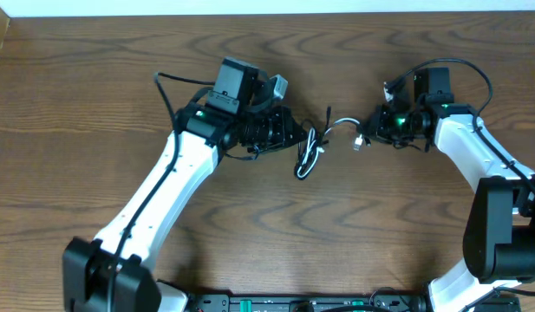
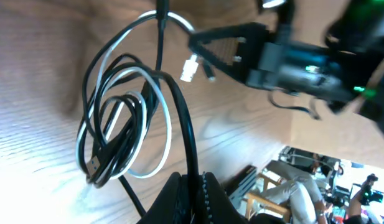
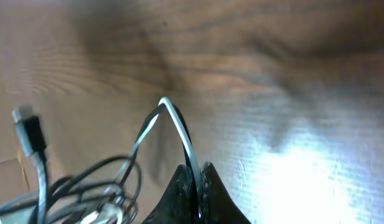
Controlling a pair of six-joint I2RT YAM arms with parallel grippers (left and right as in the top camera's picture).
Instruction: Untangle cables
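Note:
The black and white cables hang in one tangled bundle [image 1: 308, 156] above the wooden table between my two arms. My left gripper [image 1: 295, 136] is just left of the bundle. In the left wrist view the left gripper [image 2: 195, 183] is shut on the black cable [image 2: 182, 118], which loops through the white cable [image 2: 168, 134]. My right gripper [image 1: 368, 128] is to the right of the bundle. In the right wrist view the right gripper [image 3: 198, 177] is shut on a raised strand of the white cable [image 3: 179, 127]. A white plug [image 2: 190, 68] hangs near the right gripper. A black plug [image 3: 30, 134] sits at the left.
The wooden table [image 1: 120, 78] runs to a pale wall strip at the far edge. A dark equipment bar [image 1: 293, 303] lies along the near edge. The right arm's base [image 1: 501, 234] stands at the lower right, the left arm's base [image 1: 102, 273] at the lower left.

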